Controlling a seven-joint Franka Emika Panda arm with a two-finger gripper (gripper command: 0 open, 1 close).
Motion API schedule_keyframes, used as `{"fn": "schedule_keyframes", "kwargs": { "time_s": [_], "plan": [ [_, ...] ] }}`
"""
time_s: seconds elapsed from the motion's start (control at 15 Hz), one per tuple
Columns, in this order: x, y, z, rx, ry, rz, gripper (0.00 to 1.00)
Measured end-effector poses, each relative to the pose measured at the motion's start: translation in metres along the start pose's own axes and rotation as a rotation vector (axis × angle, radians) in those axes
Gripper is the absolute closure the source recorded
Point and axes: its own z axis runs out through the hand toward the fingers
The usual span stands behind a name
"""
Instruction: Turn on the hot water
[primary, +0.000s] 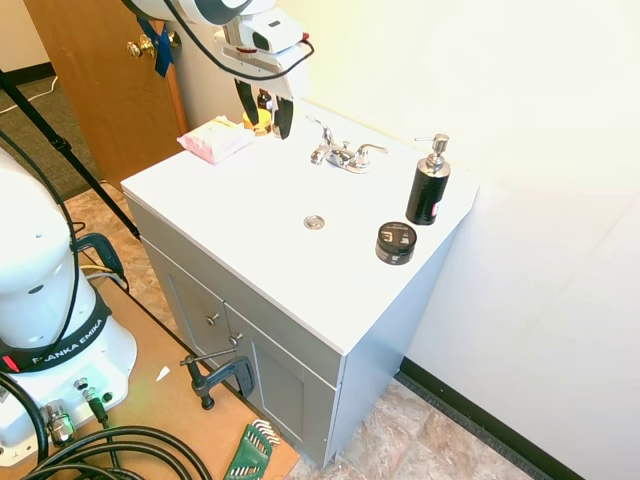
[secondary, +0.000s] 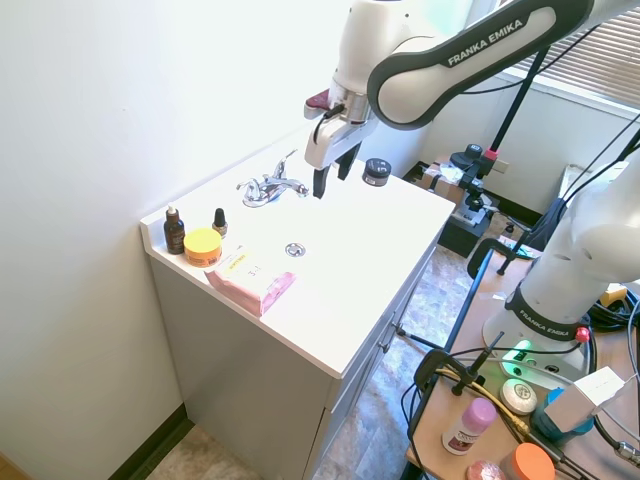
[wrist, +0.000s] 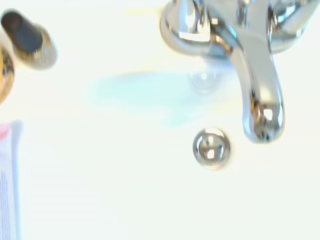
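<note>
The hot lever (primary: 323, 131), slim, rigid, slick chrome on the faucet (primary: 341, 155) behind the drain (primary: 314, 222), is probably best pushed near its tip, while the gripper (primary: 265, 118) is held open and empty beside it.

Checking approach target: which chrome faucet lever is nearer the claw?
The slim chrome left-hand lever, on the claw's side; the matching right-hand lever points toward the black soap-pump bottle.
</note>
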Motion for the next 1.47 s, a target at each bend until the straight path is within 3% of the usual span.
{"fn": "schedule_keyframes", "kwargs": {
  "time_s": [0.13, 0.27, 0.73, 1.0, 1.47],
  "plan": [
    [0.006, -0.024, 0.004, 0.057, 0.091, 0.015, 0.00],
    [0.017, -0.041, 0.013, 0.081, 0.177, 0.036, 0.00],
    [0.024, -0.078, 0.046, 0.111, 0.311, 0.062, 0.00],
    [0.034, -0.098, 0.063, 0.123, 0.336, 0.077, 0.00],
    [0.041, -0.114, 0.089, 0.088, 0.334, 0.084, 0.00]
  ]
}}
